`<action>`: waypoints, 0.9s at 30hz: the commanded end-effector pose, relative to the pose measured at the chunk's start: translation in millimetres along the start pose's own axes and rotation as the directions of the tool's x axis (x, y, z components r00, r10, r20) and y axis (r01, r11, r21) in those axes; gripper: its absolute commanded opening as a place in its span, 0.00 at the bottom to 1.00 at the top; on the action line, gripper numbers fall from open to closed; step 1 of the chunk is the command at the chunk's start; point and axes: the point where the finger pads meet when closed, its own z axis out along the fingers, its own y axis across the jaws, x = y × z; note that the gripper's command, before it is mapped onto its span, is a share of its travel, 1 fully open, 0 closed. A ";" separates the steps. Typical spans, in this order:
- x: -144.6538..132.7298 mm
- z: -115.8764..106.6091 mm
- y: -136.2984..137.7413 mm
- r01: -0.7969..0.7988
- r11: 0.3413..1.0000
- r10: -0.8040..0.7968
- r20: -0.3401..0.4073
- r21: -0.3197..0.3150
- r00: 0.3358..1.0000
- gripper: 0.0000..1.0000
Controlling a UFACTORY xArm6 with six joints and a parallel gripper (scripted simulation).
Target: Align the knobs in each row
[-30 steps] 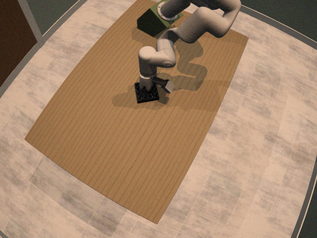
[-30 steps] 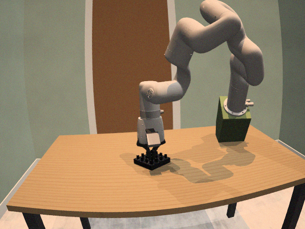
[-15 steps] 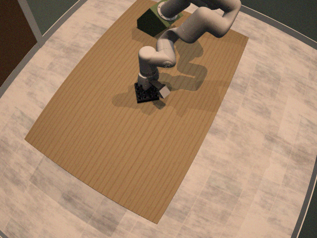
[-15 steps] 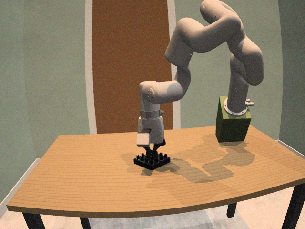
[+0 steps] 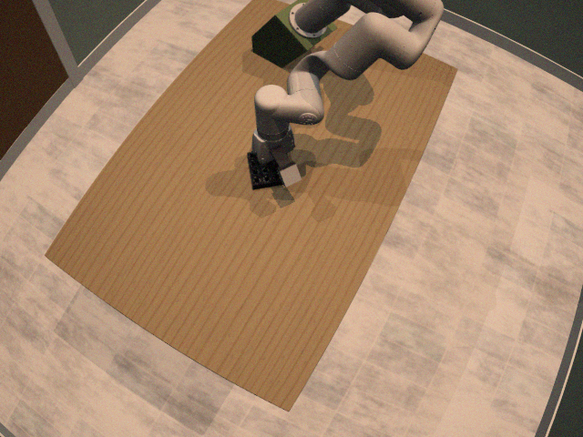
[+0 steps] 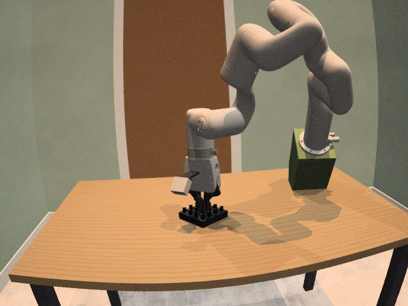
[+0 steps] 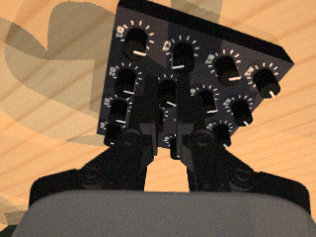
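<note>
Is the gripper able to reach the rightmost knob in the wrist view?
Probably yes: nothing blocks the rightmost knob, but the gripper is shut on a middle knob, so it must let go and lift first.

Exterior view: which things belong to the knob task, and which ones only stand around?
For the job: knob box; gripper; the knob it grips.
Only around: green pedestal; table; brown wall panel.
</note>
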 end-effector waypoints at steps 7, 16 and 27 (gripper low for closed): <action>0.9 -0.8 0.9 -0.182 0.983 0.182 0.009 0.001 0.983 0.08; 0.9 -0.8 0.9 -0.295 0.956 0.295 0.009 0.000 0.956 0.08; 0.9 -0.8 0.9 -0.351 0.936 0.351 0.009 0.000 0.936 0.08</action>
